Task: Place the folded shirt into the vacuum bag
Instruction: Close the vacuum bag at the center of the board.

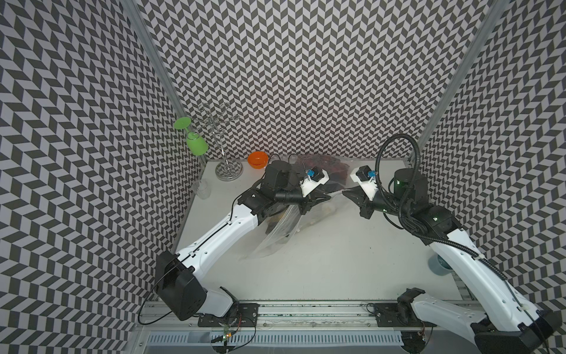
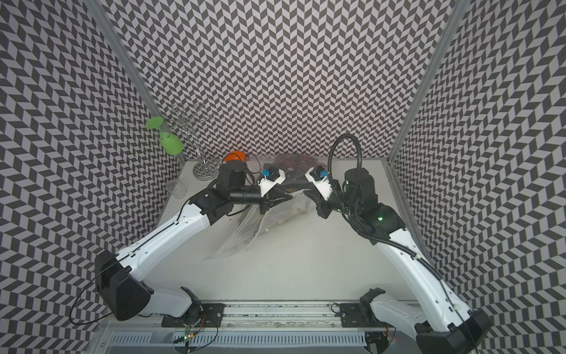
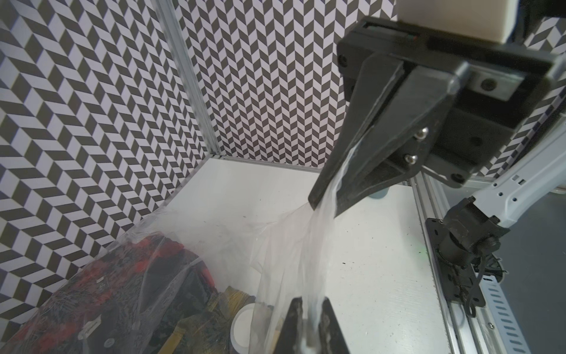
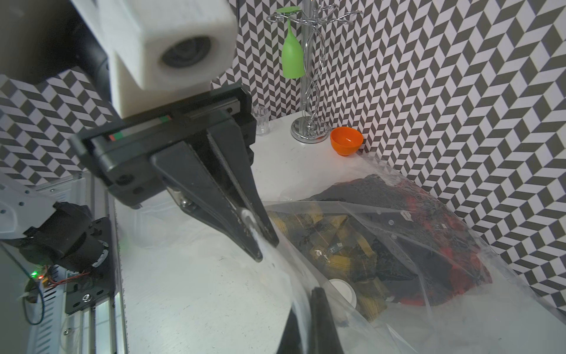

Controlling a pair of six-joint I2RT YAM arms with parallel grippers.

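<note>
**Shirt in the bag, film pinched by both arms**

Chevron-patterned walls enclose the white desk (image 1: 337,260). I find the vacuum bag (image 1: 275,239) at the far middle of it. The folded shirt (image 4: 444,220) shows through the film, apparently already inside. Left end effector (image 4: 266,248) and right end effector (image 3: 326,203) are each closed on the bag's upper film, which is stretched taut between them. Insertion looks done; I judge that more handling of the bag's edge is left.

The bag (image 4: 505,300) is clear, glossy, crinkled plastic film; the shirt (image 4: 441,214) is matt woven cloth. The bench (image 1: 337,260) is smooth, matt white, lightly speckled. The rack (image 4: 309,133) is polished chrome metal; the bowl (image 4: 346,142) is glossy orange plastic.
</note>
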